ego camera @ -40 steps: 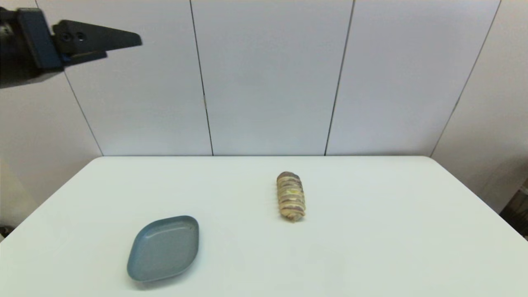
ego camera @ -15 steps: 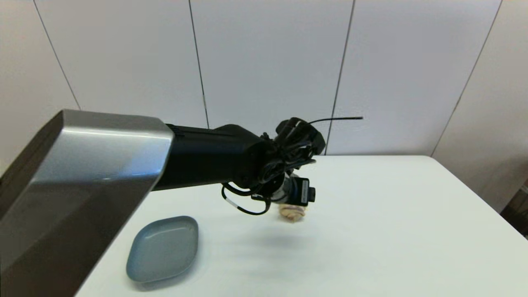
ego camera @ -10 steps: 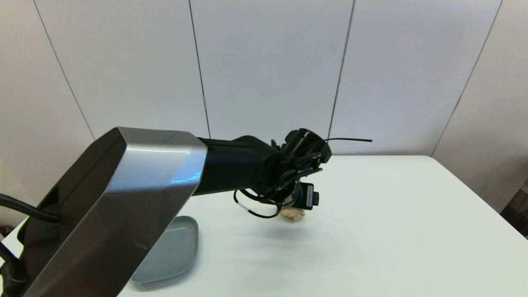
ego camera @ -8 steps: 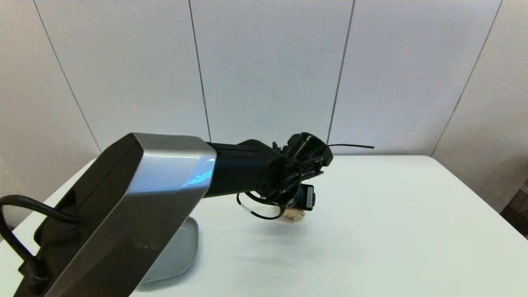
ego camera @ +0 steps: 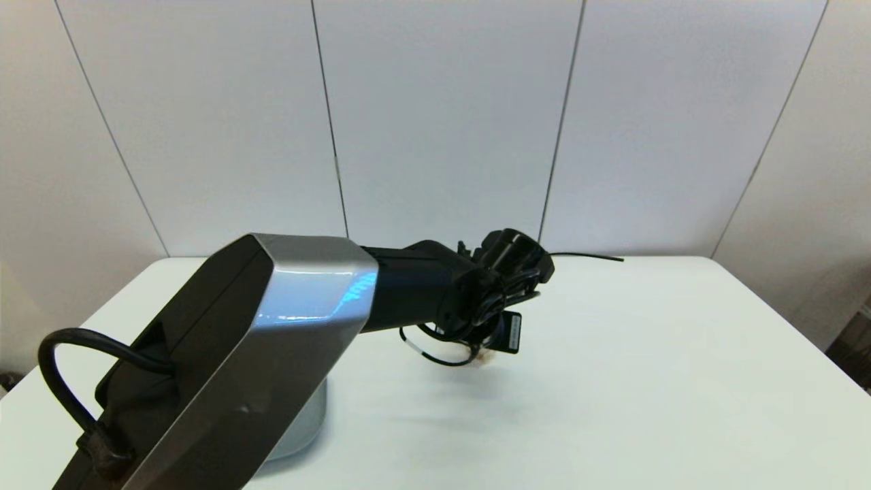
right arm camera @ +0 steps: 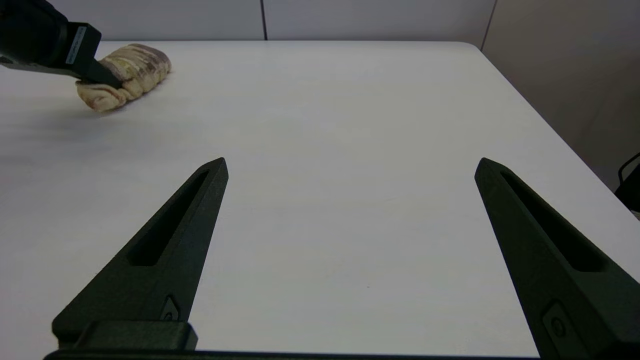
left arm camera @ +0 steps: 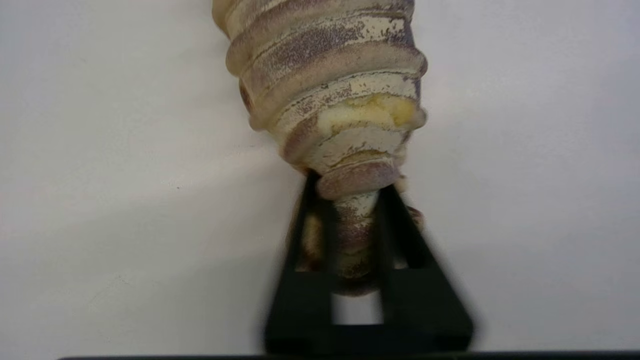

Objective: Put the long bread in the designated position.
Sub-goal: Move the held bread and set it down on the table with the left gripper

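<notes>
Head view: the left arm (ego camera: 286, 340) stretches from the lower left across the white table (ego camera: 646, 381), its silver-and-black casing filling much of the foreground. Its wrist, wrapped in black cables, hangs over the middle of the table, and only a sliver of the long bread (ego camera: 484, 355) shows beneath it. The arm hides most of a blue-grey dish (ego camera: 309, 429) near the front left of the table; only its edge shows. Pale wall panels stand behind the table.

Left wrist view: the left gripper (left arm camera: 356, 240) has its two black fingers (left arm camera: 312, 235) pressed against the sides of the bread (left arm camera: 335, 95), clamped on the loaf near one end. The bread squeezes narrow between them. The loaf, banded in tan, brown-purple and pale yellow, runs away from the fingers over the white tabletop; whether it rests on the surface cannot be told from here.

Right wrist view: the right gripper (right arm camera: 350, 210) hangs low over the right side of the table with its fingers (right arm camera: 170, 240) spread wide apart, nothing between them. Farther off, well apart from it, the bread (right arm camera: 125, 75) lies lengthwise on the table with the left gripper's dark finger (right arm camera: 95, 72) across its near end and a soft shadow below.
</notes>
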You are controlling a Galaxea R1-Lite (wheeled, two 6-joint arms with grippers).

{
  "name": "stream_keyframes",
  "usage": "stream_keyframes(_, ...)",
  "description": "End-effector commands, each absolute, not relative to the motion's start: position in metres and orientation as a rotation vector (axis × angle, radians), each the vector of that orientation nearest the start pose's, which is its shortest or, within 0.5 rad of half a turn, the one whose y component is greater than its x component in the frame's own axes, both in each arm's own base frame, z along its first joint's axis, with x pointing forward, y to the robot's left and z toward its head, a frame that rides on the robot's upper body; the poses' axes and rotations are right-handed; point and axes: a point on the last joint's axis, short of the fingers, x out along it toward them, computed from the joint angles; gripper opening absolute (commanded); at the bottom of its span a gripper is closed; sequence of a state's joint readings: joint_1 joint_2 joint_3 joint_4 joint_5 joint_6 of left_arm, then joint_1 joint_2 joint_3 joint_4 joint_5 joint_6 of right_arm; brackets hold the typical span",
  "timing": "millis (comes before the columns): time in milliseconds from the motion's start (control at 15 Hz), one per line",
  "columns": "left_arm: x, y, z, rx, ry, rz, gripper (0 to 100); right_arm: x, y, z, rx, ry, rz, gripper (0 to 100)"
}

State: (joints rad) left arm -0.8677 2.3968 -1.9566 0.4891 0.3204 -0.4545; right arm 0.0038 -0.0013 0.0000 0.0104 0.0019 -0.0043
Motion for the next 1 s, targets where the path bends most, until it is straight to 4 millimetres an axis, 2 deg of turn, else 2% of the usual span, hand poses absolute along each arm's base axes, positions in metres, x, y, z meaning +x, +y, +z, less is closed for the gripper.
stream_keyframes(67,0.305,-0.350,0.157,0.107,0.748,-0.362,0,-0.023,0.000,0.074,-0.005,0.011,0.008,100)
stream_keyframes(200,0.304,-0.344,0.188,0.075,0.645,-0.400,0,-0.023,0.000,0.075,-0.005,0.009,0.008,100)
stream_keyframes(333,0.305,-0.328,0.216,0.062,0.571,-0.405,0,-0.023,0.000,0.075,-0.005,0.009,0.006,100)
stream_keyframes(600,0.307,-0.284,0.261,0.025,0.503,-0.357,0,-0.023,0.000,0.074,-0.005,0.011,0.006,100)
stream_keyframes(733,0.304,-0.256,0.268,0.064,0.507,-0.319,0,-0.023,0.000,0.074,-0.005,0.011,0.008,100)
stream_keyframes(1000,0.276,-0.213,0.253,0.157,0.605,-0.277,0,-0.023,0.000,0.074,-0.005,0.011,0.008,100)
